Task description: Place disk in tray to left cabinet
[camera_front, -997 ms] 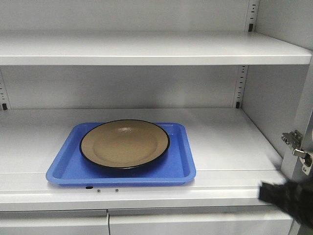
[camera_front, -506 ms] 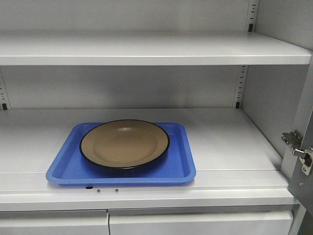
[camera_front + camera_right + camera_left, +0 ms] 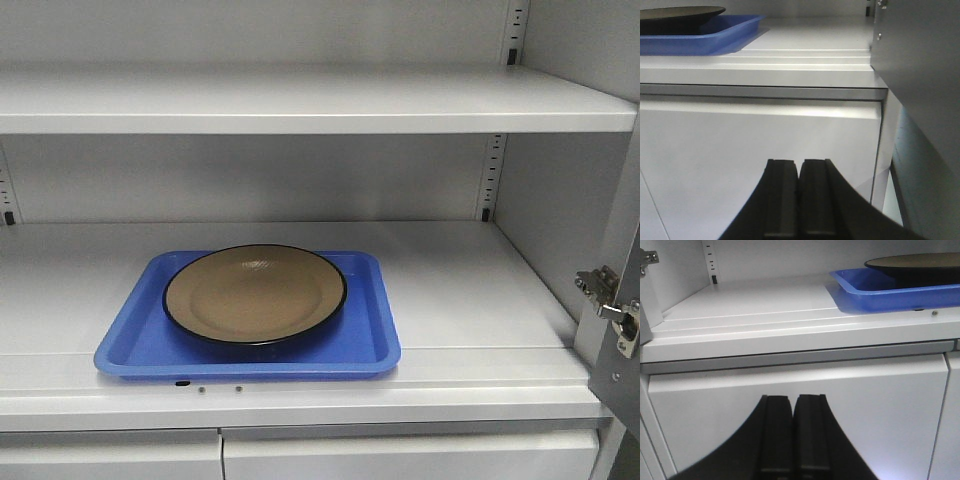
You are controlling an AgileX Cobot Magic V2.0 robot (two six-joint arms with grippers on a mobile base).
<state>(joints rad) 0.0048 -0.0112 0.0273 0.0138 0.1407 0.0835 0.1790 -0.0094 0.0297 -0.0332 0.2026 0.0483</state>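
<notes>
The tan disk (image 3: 255,293) with a black rim lies in the blue tray (image 3: 370,345), which rests on the lower shelf of the light grey cabinet (image 3: 480,290). In the left wrist view the tray (image 3: 880,290) and the disk (image 3: 915,262) are at the upper right. In the right wrist view the tray (image 3: 700,40) and the disk (image 3: 680,12) are at the upper left. My left gripper (image 3: 792,399) is shut and empty, low in front of the cabinet's lower door. My right gripper (image 3: 799,162) is shut and empty, also below shelf level. Neither gripper shows in the front view.
An upper shelf (image 3: 300,100) spans the cabinet above the tray. The open hinged door (image 3: 620,340) with its hinge stands at the right, also in the right wrist view (image 3: 920,60). Closed lower doors (image 3: 300,455) are under the shelf.
A dark gripper at the front view's lower right a second ago has dropped out of that view. The disk and tray have not moved.
</notes>
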